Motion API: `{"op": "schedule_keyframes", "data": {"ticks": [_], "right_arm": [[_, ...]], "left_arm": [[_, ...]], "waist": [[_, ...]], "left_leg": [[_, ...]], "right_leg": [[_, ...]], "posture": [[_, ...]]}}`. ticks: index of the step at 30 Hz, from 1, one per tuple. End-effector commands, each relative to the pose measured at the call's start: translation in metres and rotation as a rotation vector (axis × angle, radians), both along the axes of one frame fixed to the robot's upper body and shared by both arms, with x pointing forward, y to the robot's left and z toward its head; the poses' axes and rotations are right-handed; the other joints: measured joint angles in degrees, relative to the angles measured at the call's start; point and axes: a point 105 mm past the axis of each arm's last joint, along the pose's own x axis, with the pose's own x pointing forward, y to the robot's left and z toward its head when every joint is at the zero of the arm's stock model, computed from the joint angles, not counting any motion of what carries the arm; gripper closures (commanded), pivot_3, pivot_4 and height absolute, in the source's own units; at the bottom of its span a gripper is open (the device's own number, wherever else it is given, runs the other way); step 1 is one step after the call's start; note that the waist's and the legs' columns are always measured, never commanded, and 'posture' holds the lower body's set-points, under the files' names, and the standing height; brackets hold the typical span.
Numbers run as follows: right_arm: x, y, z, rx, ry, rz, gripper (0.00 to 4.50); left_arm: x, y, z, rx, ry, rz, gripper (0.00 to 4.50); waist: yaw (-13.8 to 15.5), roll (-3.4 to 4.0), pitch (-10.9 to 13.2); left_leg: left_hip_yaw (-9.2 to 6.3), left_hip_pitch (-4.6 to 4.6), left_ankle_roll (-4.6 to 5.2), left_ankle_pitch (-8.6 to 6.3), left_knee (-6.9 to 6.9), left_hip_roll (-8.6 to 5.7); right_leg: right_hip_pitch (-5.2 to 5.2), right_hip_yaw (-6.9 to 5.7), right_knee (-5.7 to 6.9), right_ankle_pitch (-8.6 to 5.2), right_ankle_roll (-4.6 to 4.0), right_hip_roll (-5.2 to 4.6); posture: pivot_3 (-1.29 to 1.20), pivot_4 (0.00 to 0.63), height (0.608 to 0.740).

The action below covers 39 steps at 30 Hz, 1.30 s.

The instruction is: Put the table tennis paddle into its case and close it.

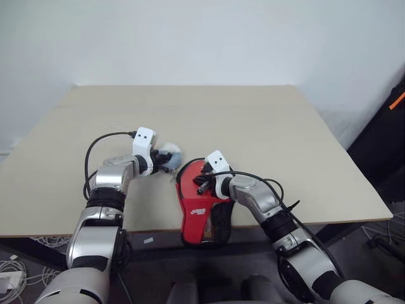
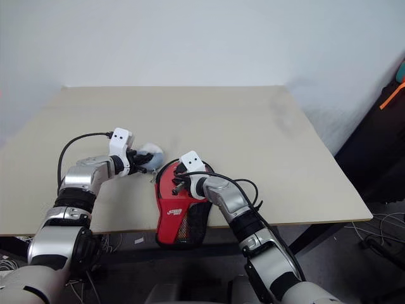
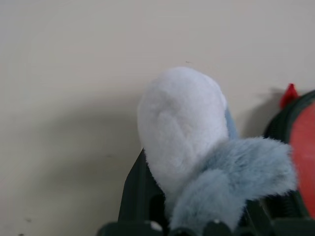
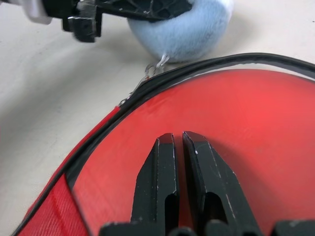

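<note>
A pale beige tabletop [image 1: 266,139] is standing against a plain white wall [image 1: 202,38], with dark gear and cables lying on the floor off to the right. The case [image 1: 197,212] is lying at the near edge, its narrow mesh-pocket end hanging slightly over, showing red fabric with a white logo and black edging; the right pincer [image 4: 178,142] is resting clenched on its red face, gripping nothing. Just left of the case, the left pincer [image 1: 166,159] is grasping a fluffy whitish-blue ball [image 3: 192,142], which is touching the case's rounded end by a small metal ring.
</note>
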Motion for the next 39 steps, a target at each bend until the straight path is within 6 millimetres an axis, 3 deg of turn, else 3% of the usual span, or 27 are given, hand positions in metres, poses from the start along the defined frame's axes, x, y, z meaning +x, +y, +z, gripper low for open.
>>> {"op": "schedule_keyframes", "data": {"ticks": [1, 14, 23, 29, 39], "right_arm": [[-0.001, -0.001, -0.002, 0.004, 0.005, -0.001, 4.21], [-0.004, -0.001, -0.012, -0.012, 0.020, -0.002, 4.21], [-0.005, 0.001, -0.014, -0.019, 0.020, 0.014, 4.21], [-0.006, 0.002, -0.014, -0.018, 0.020, 0.019, 4.21], [-0.005, 0.002, -0.013, -0.015, 0.021, 0.011, 4.21]], "left_arm": [[0.015, 0.001, 0.020, 0.057, -0.085, 0.030, 4.04], [0.021, -0.035, 0.025, 0.037, -0.088, -0.098, 4.04], [0.033, -0.041, 0.028, 0.095, -0.097, -0.050, 4.04], [0.042, -0.058, 0.037, 0.105, -0.103, -0.033, 4.04], [0.053, -0.079, 0.052, 0.278, -0.212, -0.020, 4.04]], "waist": [[0.0, 0.00, 0.0], [0.0, -0.01, 0.0], [0.0, -0.04, 0.0], [0.0, -0.04, 0.0], [0.0, -0.05, 0.0]], "left_leg": [[-0.01, 0.00, 0.00, 0.00, 0.00, 0.00], [-0.01, 0.00, 0.00, 0.00, 0.01, 0.00], [-0.03, 0.00, 0.00, 0.01, 0.02, -0.01], [-0.04, 0.00, 0.00, 0.01, 0.03, -0.02], [-0.04, -0.01, 0.00, 0.00, 0.02, -0.02]], "right_leg": [[0.00, 0.00, 0.00, 0.00, 0.00, 0.00], [0.01, -0.01, 0.01, 0.00, 0.00, 0.00], [0.03, -0.01, 0.01, 0.00, 0.01, 0.00], [0.04, -0.02, 0.00, -0.01, 0.03, 0.01], [0.02, -0.01, 0.01, -0.01, 0.03, 0.02]], "posture": [[0.00, 0.000, 0.740], [0.00, 0.000, 0.740], [0.00, 0.000, 0.740], [0.00, 0.000, 0.740], [0.00, 0.000, 0.740]]}}
